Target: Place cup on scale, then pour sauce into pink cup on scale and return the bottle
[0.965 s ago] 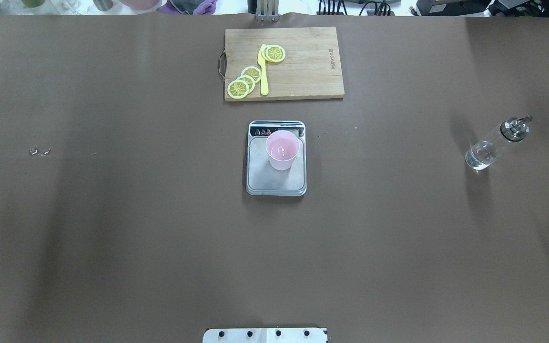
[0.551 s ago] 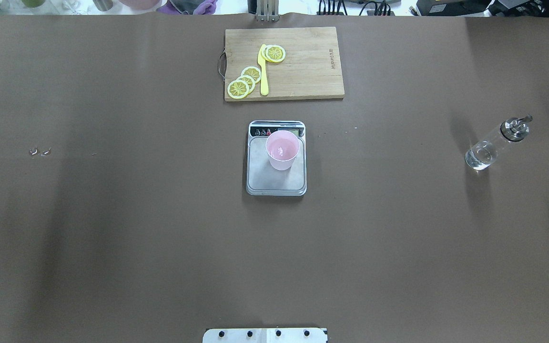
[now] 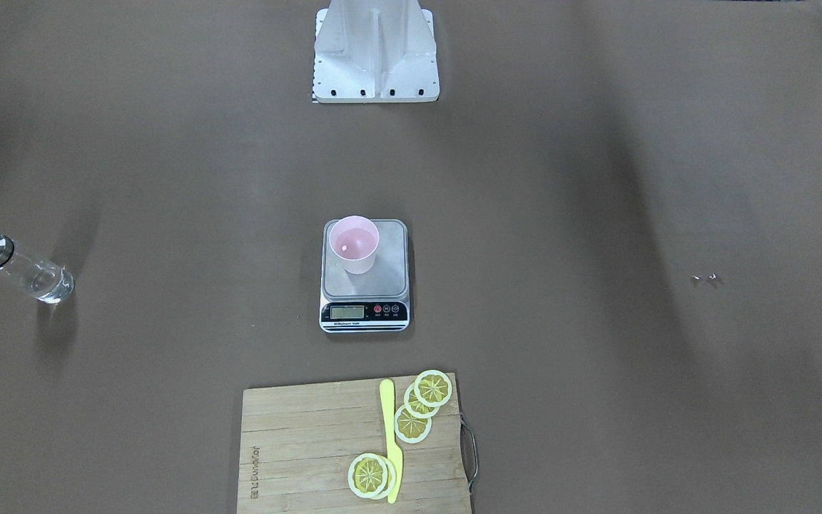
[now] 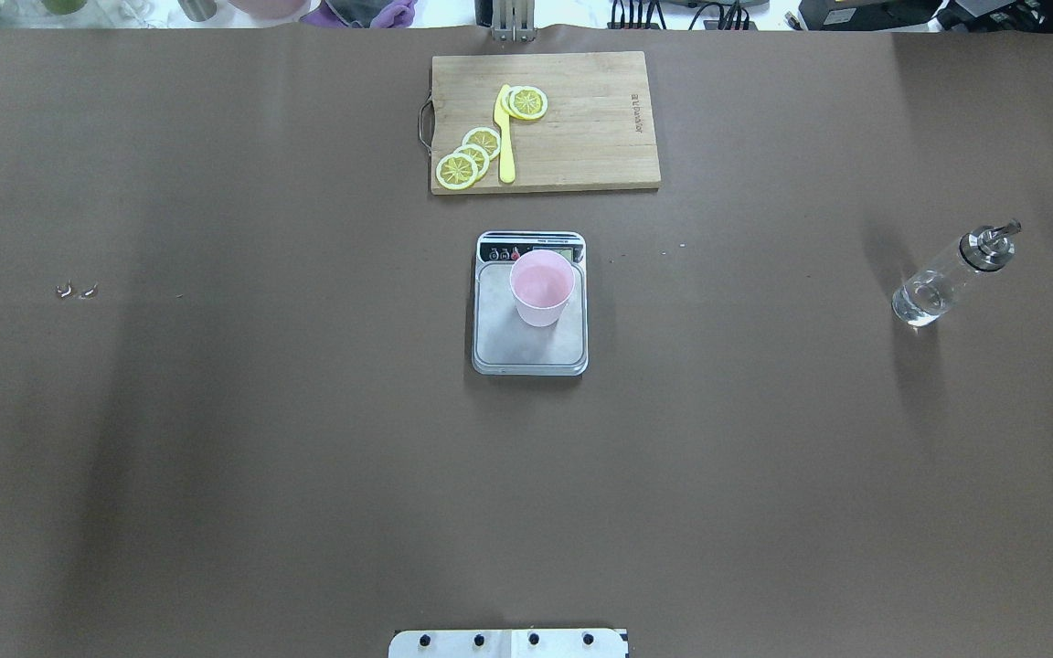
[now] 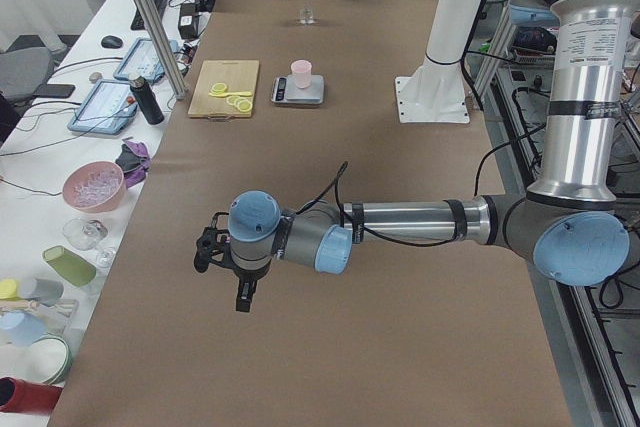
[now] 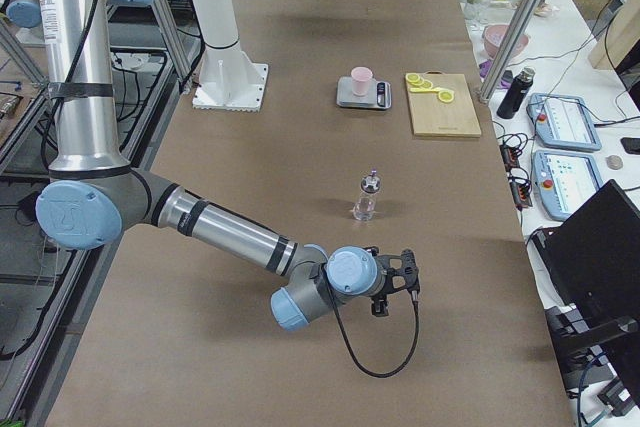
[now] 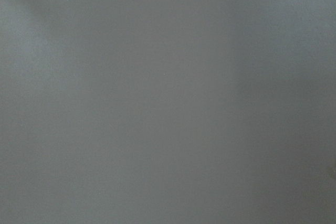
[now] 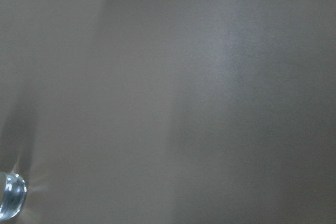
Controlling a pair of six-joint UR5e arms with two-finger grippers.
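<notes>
The pale pink cup stands upright on the far part of the scale's steel platform, at the table's middle; it also shows in the front view. The clear bottle with its silver spout stands upright at the table's right, apart from everything; its base shows in the right wrist view. Clear liquid fills its lower part. Both grippers show only in the side views: the left gripper hovers over bare table at the left end, the right gripper near the bottle. I cannot tell whether they are open or shut.
A wooden cutting board with lemon slices and a yellow knife lies beyond the scale. The robot's white base plate sits at the near edge. Small specks lie at the left.
The bright glint on the liquid inside the cup has faded. The cup, scale and bottle have not moved.
</notes>
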